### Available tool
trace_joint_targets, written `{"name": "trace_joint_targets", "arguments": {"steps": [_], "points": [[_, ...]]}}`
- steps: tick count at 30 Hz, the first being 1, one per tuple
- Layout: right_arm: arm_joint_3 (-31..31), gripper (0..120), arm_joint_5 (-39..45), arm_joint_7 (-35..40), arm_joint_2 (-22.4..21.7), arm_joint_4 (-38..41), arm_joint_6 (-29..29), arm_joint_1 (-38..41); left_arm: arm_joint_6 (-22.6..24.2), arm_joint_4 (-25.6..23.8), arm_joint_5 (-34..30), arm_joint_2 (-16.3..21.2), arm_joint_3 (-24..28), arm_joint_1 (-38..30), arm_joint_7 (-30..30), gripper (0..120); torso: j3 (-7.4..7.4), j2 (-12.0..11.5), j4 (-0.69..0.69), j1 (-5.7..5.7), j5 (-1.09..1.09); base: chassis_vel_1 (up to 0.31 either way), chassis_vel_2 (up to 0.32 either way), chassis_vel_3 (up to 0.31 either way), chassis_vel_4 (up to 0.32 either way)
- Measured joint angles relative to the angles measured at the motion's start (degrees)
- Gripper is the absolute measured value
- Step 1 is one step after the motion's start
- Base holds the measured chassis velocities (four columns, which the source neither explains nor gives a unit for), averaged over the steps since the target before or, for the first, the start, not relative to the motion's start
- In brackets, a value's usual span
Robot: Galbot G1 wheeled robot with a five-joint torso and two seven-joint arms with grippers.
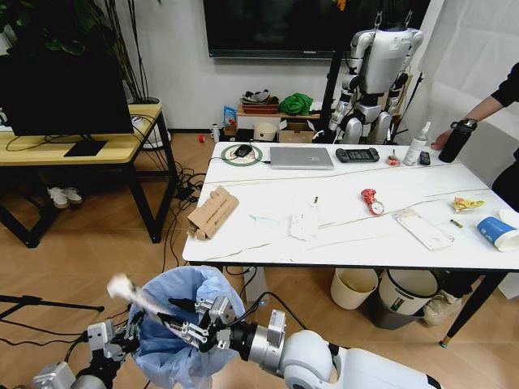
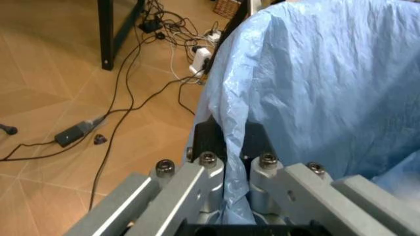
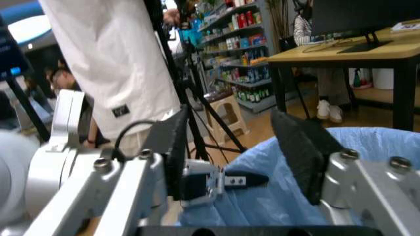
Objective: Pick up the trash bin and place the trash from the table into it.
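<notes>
Left hand (image 1: pixel 130 331): you have it low at the near left, clamped on the light-blue liner at the rim of the trash bin (image 1: pixel 182 324). Your left wrist view shows the bag's plastic (image 2: pixel 315 88) pinched tight between the closed fingers (image 2: pixel 259 140), with the bin held up off the wooden floor (image 2: pixel 59 73).

Right hand (image 1: pixel 182 320): it sits over the bin's mouth, fingers spread wide with nothing between them. Your right wrist view shows both dark pads (image 3: pixel 305 147) apart, blue liner (image 3: pixel 367 142) below. A crumpled white tissue (image 1: pixel 123 288) shows over the bin's far-left rim; whether it is touching the bag you cannot tell. The bin's inside is hidden by the folded liner.

Counter (image 1: pixel 340 247): white marble-look top ahead of you, the bin in front of its near-left corner. Trash on it:
- torn brown cardboard (image 1: pixel 212 212), left end
- white tissue (image 1: pixel 305 219), centre
- red wrapper (image 1: pixel 371 199), right of centre
- clear plastic sheet (image 1: pixel 422 229), near the front edge
- yellow wrapper (image 1: pixel 466 204) and blue-and-white paper cup (image 1: pixel 495 232), far right, cup on its side

Under the counter's right half stand a cream bin (image 1: pixel 353 288) and a grey-black bin (image 1: pixel 403 297), side by side.
</notes>
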Motion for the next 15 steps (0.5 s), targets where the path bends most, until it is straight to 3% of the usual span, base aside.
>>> {"name": "trace_joint_targets", "arguments": {"steps": [3,6,8,10,13,15], "points": [[1.44,57,2.36,1.14,1.16,0.06,-0.91,-0.07,0.0,-0.16,0.0,-0.33,0.0,0.23,0.03,0,0.0,0.0,-0.01,0.0,-0.02,0.0,0.0,0.0,0.0],[5.4,72,4.92,10.42,7.5,-2.93,-4.09,2.3,-0.13,-0.82,0.36,-1.36,-0.19,1.19,0.23,0,0.0,0.0,-0.01,0.0,-0.02,0.0,0.0,0.0,0.0],[6.01,74,4.66,11.52,8.85,-4.0,-4.33,3.03,-0.19,-0.95,0.47,-1.54,-0.27,1.36,0.34,0,0.0,0.0,0.01,0.0,0.02,0.0,0.0,0.0,0.0],[8.95,84,3.73,13.62,12.44,-8.01,-5.63,5.55,-0.5,-1.51,0.83,-2.15,-0.76,1.94,0.74,0,0.0,0.0,0.04,0.0,0.0,0.0,0.0,0.0,0.0],[13.96,97,0.39,19.62,15.88,-13.08,-12.93,8.18,-0.81,-2.18,1.0,-2.76,-1.27,2.45,1.05,0,0.0,0.0,0.03,0.01,0.02,0.0,0.0,0.0,0.0],[15.06,97,-0.83,21.7,16.3,-13.72,-15.35,8.59,-0.87,-2.26,1.03,-2.91,-1.34,2.48,1.1,0,0.0,0.0,0.02,0.01,0.0,0.0,0.0,0.0,0.0]]}}
